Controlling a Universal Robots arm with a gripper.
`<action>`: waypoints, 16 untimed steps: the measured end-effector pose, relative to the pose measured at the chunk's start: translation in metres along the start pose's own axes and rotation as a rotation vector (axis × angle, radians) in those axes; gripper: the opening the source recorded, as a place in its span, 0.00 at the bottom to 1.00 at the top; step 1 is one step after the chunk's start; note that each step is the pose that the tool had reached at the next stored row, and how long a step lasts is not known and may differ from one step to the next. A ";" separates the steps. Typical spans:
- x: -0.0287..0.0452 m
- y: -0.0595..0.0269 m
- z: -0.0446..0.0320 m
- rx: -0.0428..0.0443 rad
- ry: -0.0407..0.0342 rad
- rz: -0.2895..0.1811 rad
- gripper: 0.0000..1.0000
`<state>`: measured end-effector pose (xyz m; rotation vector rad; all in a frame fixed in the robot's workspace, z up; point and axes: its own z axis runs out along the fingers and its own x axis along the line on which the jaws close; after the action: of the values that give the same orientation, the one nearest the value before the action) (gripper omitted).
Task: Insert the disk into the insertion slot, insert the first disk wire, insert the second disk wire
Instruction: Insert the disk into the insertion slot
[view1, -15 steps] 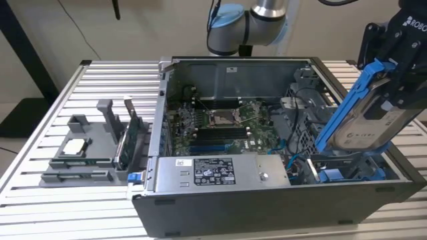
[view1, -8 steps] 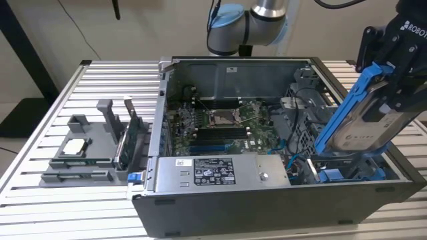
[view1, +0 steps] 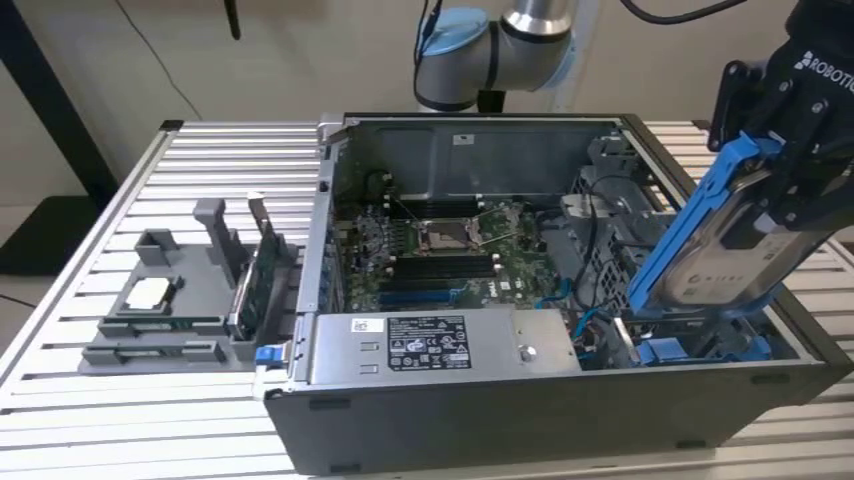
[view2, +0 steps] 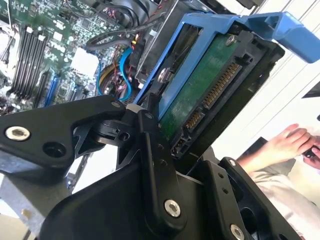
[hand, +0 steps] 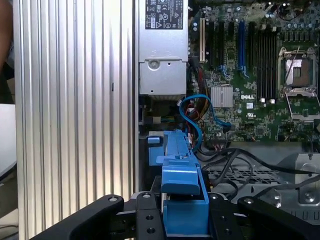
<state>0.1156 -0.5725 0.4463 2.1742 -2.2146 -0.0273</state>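
While in gripper (view1: 785, 195), disk (view1: 707, 250) above insertion slot (view1: 694, 350).

My exterior view looks down at an angle, from mid range, on the whole open computer case (view1: 534, 420) and the slatted table (view1: 107, 420). The first wrist view stares straight down past the tool (hand: 185, 220) onto the motherboard (hand: 250, 100). The second wrist view peers close along the tool's linkage at the disk (view2: 200, 90). All three views share the motherboard.
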 end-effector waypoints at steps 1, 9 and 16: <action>0.0000 0.0000 0.0006 0.0000 0.0000 0.000 0.33; -0.0001 -0.0001 0.0031 0.0000 -0.0001 0.000 0.33; -0.0001 -0.0002 0.0054 0.0000 0.0000 0.000 0.33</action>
<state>0.1157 -0.5725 0.4409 2.1742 -2.2146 -0.0272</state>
